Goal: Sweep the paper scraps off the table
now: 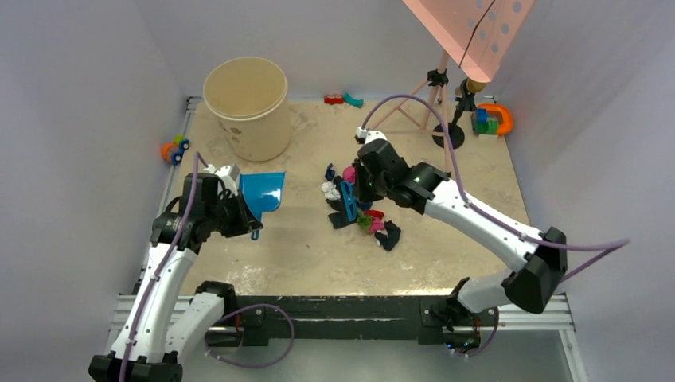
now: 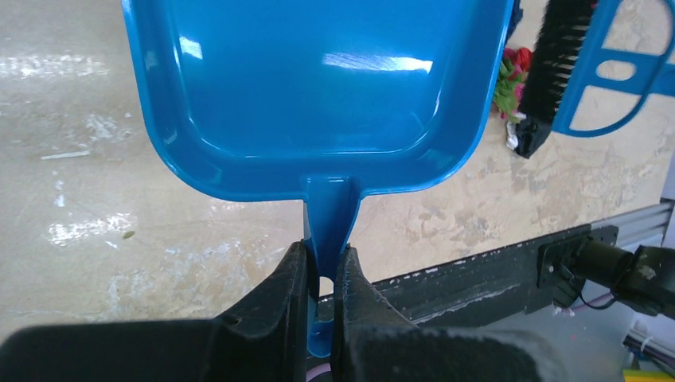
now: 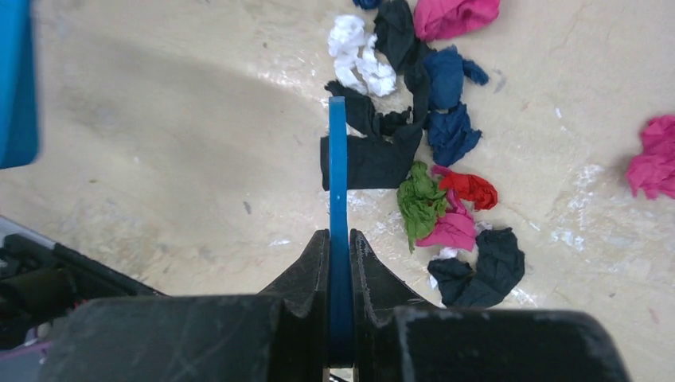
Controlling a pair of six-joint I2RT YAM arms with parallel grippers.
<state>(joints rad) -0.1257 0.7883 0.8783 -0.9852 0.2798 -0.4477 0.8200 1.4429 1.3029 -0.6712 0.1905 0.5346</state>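
The paper scraps [image 1: 362,208] lie in a loose pile near the middle of the beige table [image 1: 302,255]: black, navy, pink, red, green and white wads, seen close in the right wrist view [image 3: 422,151]. My left gripper [image 1: 239,208] is shut on the handle of the blue dustpan [image 1: 261,191], left of the pile; the pan [image 2: 318,87] is empty and its mouth faces the back of the table. My right gripper [image 1: 362,187] is shut on the blue hand brush [image 1: 349,199], whose handle [image 3: 338,199] runs edge-on from the jaws [image 3: 339,239] to the scraps. The brush bristles [image 2: 549,64] show beside some scraps [image 2: 509,76].
A tall beige bucket [image 1: 247,107] stands at the back left. Small toys lie by the left rail [image 1: 173,149] and at the back edge [image 1: 342,99]. A pink stand [image 1: 434,95] and colourful blocks [image 1: 492,119] occupy the back right. The black front rail [image 1: 342,306] borders the near edge.
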